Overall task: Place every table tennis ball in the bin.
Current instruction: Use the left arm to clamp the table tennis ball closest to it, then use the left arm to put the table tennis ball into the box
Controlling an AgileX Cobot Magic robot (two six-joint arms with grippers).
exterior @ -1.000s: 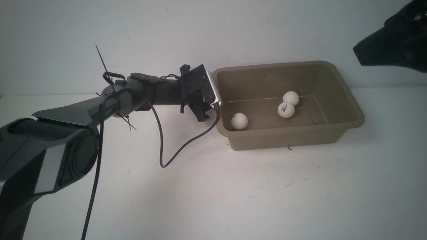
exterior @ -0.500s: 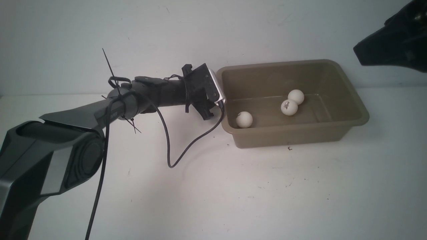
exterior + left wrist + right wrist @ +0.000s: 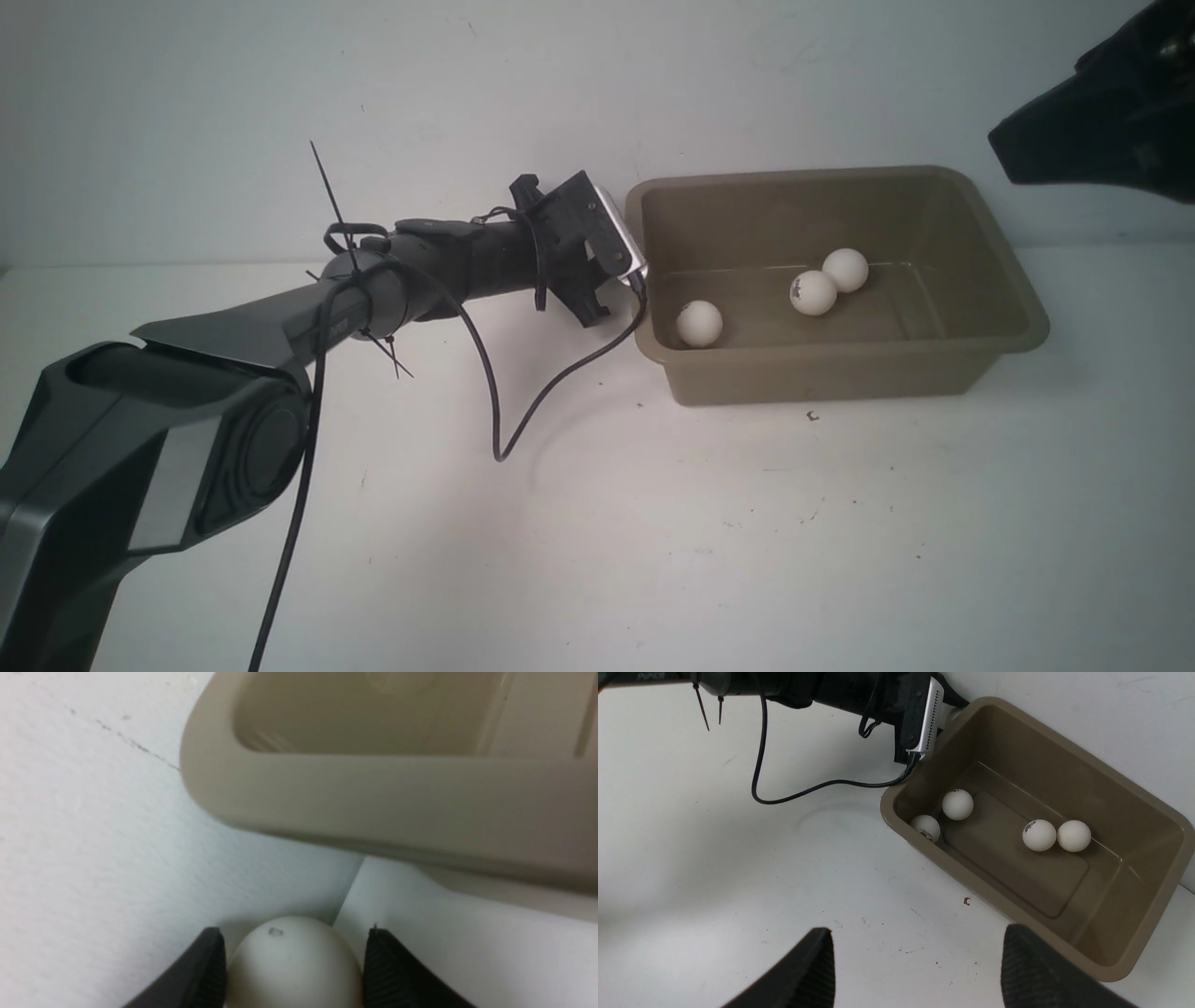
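Here, left hand (image 3: 293, 930) pinching table tennis ball (image 3: 293, 970), right hand (image 3: 916, 929) spread wide

Plain taupe bin (image 3: 1018, 313) sitting dull, its balls (image 3: 699, 323) showing matte white, two wearing small dark logos; lone ball (image 3: 294, 966) looking off-white with one grey fleck; fingers (image 3: 201, 975) showing black, ribbed; white table (image 3: 653, 541) carrying dark specks

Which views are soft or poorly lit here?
Left wrist view: too close, the bin and ball both soft. Front view: dim and greyish, darker corners, soft shadow beside the bin. Right wrist view: the sharpest.
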